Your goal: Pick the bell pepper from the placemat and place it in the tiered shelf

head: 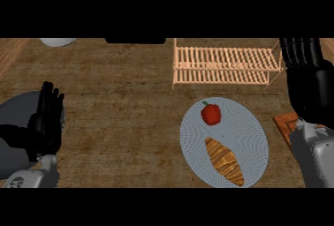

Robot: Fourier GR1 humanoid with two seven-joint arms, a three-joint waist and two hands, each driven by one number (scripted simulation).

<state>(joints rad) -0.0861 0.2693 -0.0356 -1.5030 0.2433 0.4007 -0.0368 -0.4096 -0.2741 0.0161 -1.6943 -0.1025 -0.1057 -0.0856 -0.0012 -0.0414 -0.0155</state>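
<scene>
Brown counter carries a wooden tiered shelf just left of the fingers of the right hand. A grey oval placemat lies below those fingers, well right of the fingers of the left hand.

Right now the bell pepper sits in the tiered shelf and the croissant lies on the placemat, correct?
No. The head view shows the bell pepper on the placemat too, beside the croissant, not in the tiered shelf; the croissant does lie on the placemat.

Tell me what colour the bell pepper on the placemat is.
Red with a green stem, in the head view: bell pepper.
</scene>
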